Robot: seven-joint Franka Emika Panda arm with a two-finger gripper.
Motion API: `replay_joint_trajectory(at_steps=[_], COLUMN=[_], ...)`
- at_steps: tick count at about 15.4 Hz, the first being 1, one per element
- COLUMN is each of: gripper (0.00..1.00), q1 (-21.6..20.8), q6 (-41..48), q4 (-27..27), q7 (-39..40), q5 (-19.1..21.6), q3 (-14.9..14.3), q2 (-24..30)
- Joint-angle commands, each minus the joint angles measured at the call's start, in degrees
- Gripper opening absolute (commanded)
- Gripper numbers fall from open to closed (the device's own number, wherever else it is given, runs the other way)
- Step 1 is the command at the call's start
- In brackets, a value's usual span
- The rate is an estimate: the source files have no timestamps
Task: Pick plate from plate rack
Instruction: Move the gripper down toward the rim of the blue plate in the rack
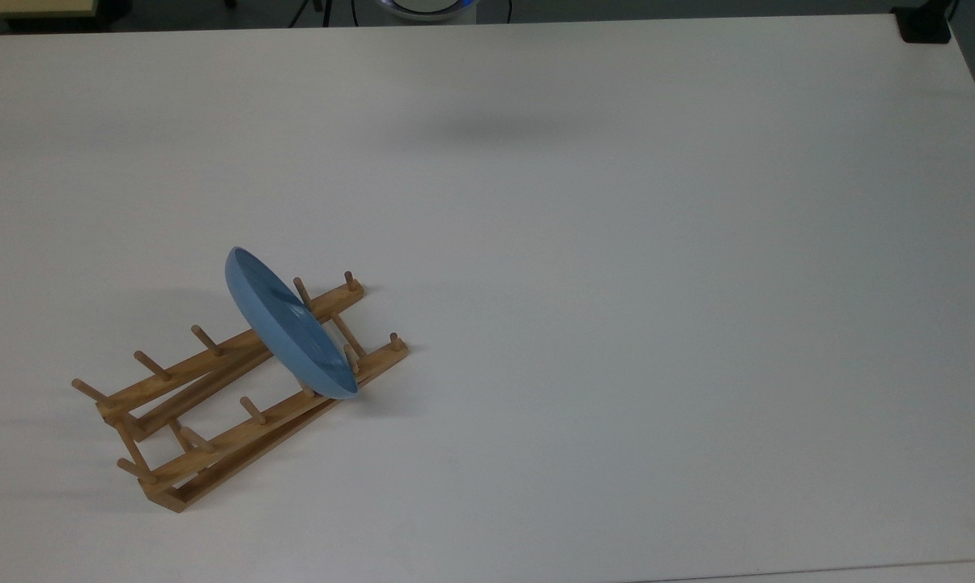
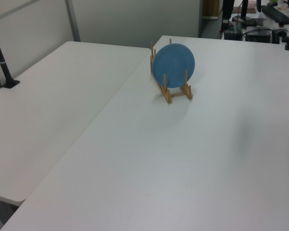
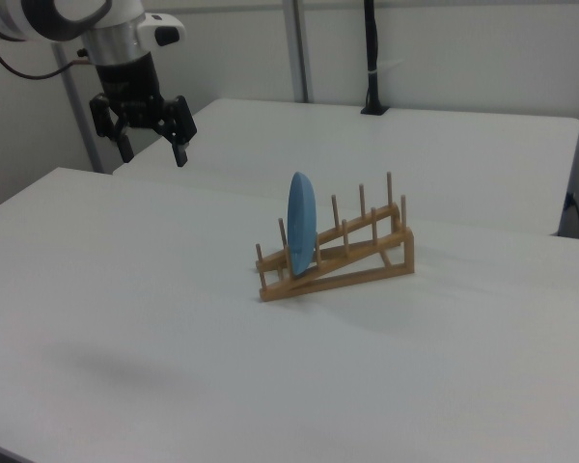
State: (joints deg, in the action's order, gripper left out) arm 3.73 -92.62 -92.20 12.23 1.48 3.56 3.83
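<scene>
In the upper left of the right view, the black two-finger gripper [image 3: 151,145] hangs above the white table [image 3: 125,318] with its fingers spread and nothing between them. The round, glossy light-blue plate [image 3: 301,225] stands on edge near the low end of the light-brown wooden peg rack [image 3: 352,253], well apart, lower and toward the frame's centre. Its thin rim faces upward, so the fingers likely must straddle the rim from above.

The plate [image 1: 289,324] stands on edge between pegs of the plate rack [image 1: 212,405] on the white table [image 1: 617,283].
</scene>
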Motion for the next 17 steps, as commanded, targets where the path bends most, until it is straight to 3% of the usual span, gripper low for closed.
replay_joint_trajectory(at_steps=[1,4,6,11,17], gripper=[1.00,1.00,1.00,1.00,1.00], q1=[0.2,0.7,0.9,1.1,1.0], q6=[1.0,-2.0,-11.0,-27.0,-40.0], q4=[-0.9,-0.4,-0.4,-0.8,-0.9], q7=[7.1,6.3,5.5,-1.1,-11.3], q5=[0.8,0.5,0.5,0.0,-7.8], q3=[-0.8,-3.6,-5.4,-6.5,-6.5], q2=[1.0,0.0,-2.0,-8.5,-16.9])
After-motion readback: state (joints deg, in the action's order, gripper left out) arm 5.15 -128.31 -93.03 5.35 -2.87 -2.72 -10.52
